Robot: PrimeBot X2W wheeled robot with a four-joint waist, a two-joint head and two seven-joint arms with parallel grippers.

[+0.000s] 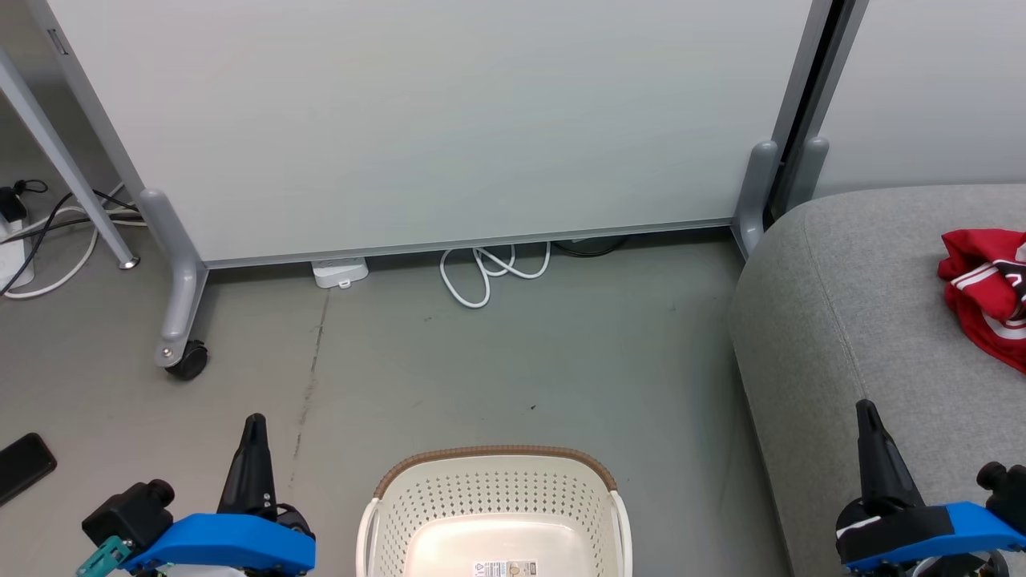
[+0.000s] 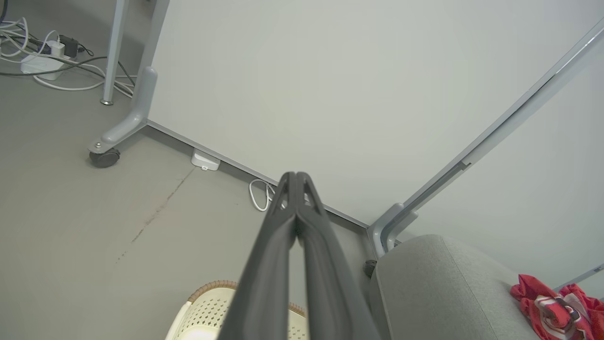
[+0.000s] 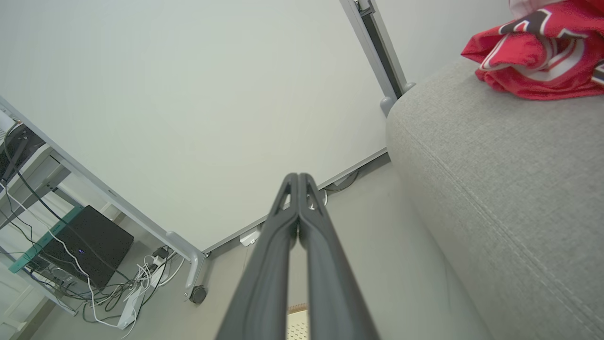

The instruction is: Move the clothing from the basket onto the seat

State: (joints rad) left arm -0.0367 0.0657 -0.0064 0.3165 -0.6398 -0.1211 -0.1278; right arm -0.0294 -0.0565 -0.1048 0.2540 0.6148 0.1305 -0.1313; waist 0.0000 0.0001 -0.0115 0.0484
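The cream-white basket [image 1: 494, 513] with a brown rim band stands on the floor at the bottom middle, and its visible inside holds nothing but a label. Red clothing [image 1: 987, 290] with white stripes lies crumpled on the grey seat [image 1: 850, 320] at the right. In the wrist views the clothing [image 2: 557, 309] [image 3: 538, 52] rests on the seat [image 2: 434, 288] [image 3: 509, 189], with the basket [image 2: 207, 311] low in the left one. My left gripper [image 1: 255, 423] is shut, left of the basket. My right gripper [image 1: 866, 409] is shut over the seat's front. Both grippers [image 2: 296, 175] [image 3: 298, 175] hold nothing.
A pale grey wheeled partition panel [image 1: 433, 120] stands behind, with a caster [image 1: 186, 361] at the left. White cables [image 1: 489, 272] and a power strip [image 1: 341, 272] lie at its foot. A dark phone-like object [image 1: 22, 466] lies on the floor at the far left.
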